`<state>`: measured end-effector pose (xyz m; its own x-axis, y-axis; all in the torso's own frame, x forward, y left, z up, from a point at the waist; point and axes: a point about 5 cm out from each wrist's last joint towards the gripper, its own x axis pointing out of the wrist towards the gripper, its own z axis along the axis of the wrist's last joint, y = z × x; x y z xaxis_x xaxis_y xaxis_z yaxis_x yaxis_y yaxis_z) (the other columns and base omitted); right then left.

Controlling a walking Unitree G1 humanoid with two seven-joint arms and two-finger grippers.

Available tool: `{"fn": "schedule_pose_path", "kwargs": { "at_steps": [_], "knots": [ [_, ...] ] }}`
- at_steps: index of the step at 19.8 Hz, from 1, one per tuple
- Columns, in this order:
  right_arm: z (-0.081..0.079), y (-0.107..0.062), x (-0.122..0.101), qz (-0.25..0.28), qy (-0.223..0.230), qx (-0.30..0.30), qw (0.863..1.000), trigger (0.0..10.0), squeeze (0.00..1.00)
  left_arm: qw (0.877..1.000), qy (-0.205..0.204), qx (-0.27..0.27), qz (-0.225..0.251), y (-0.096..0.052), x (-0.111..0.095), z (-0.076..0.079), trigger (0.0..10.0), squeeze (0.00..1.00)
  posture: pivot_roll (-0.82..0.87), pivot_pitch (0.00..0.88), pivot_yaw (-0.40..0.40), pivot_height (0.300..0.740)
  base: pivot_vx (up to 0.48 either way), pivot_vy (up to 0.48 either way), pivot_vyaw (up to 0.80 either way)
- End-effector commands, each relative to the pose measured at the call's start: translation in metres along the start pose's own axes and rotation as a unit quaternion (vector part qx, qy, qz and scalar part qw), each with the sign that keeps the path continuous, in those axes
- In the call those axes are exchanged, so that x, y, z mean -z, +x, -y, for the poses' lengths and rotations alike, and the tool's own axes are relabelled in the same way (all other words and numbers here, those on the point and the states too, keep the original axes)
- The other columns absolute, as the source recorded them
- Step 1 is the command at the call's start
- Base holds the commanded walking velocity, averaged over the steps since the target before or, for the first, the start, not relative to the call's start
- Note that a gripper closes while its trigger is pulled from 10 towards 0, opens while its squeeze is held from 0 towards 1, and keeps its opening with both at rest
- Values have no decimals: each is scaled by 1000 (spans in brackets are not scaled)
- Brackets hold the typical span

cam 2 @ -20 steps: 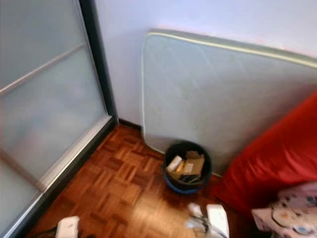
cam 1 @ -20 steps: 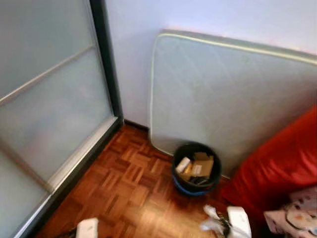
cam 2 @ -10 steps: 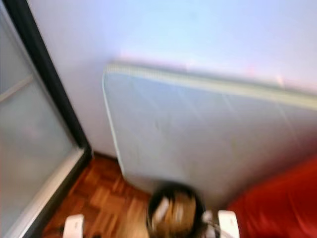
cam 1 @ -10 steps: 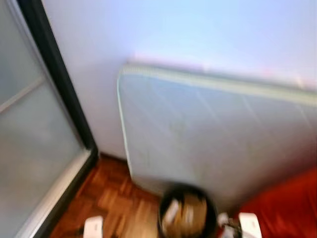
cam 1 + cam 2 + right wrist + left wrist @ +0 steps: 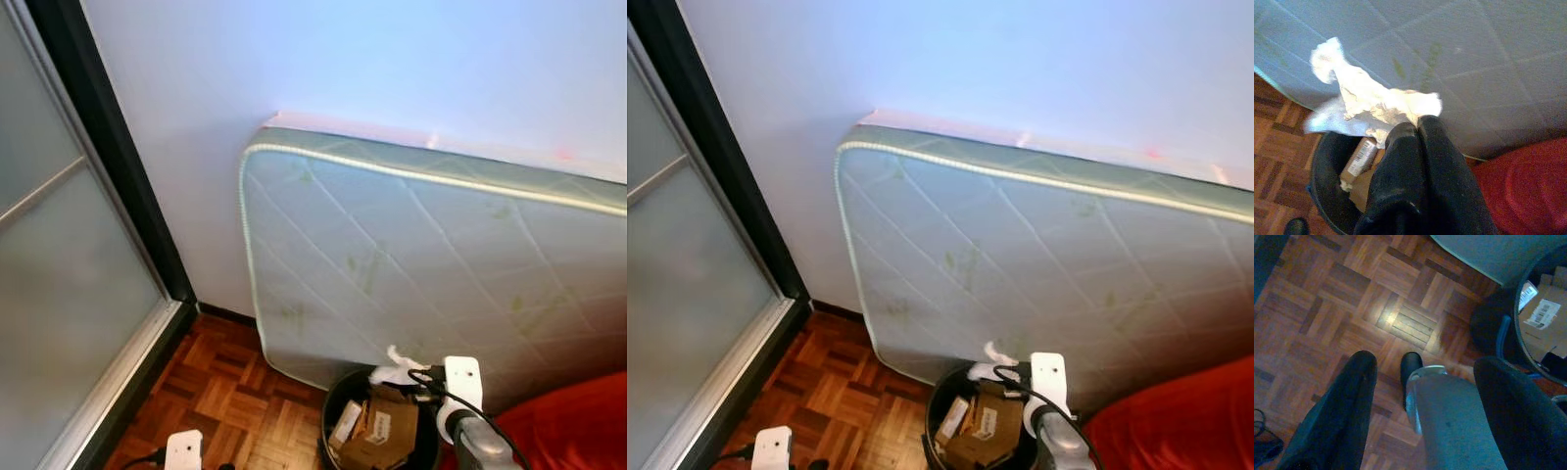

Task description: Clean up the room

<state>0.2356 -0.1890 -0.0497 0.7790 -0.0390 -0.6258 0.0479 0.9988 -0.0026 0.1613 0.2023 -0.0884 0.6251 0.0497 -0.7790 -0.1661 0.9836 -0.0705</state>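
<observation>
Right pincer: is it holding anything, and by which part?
Yes. The right pincer is shut on a crumpled white tissue, pinching one edge; the rest hangs free above the bin.

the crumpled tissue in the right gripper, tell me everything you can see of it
The tissue is a white, crumpled, ragged paper wad with faint brownish stains. The right gripper pinches one end between its shut black fingers, the rest flaring loose. It hangs above the black bin of cardboard scraps, in front of the mattress.

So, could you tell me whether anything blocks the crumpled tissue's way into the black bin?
Nothing visible does. The right gripper holds the crumpled tissue just above the open black bin, which already holds cardboard boxes.
</observation>
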Motion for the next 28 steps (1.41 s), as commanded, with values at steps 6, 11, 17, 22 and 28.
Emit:
{"fn": "schedule_pose_path", "kwargs": {
  "at_steps": [6,11,17,22,28],
  "knots": [
    [0,-1,1,5,-19,10,1000,10000,0,1000,0,-6,-6,0,1,-2,10000,0,28,75,-40,740,0,0,0],
    [-9,3,-12,31,-11,-4,999,10000,1000,1000,0,-8,-11,-1,5,-4,10000,0,31,76,-41,740,0,0,0],
    [-8,2,-8,25,-12,-1,1000,10000,1000,1000,-1,-8,-19,-1,8,0,10000,0,30,76,-41,740,0,0,0],
    [-11,1,0,0,-16,-13,1000,10000,1000,1000,-1,-12,-20,0,4,-3,10000,0,32,74,-43,740,0,0,0],
    [5,-5,22,-67,-69,26,995,10000,1000,1000,-1,-9,-14,3,-3,3,10000,0,33,72,-43,740,0,0,0]
  ]
}}
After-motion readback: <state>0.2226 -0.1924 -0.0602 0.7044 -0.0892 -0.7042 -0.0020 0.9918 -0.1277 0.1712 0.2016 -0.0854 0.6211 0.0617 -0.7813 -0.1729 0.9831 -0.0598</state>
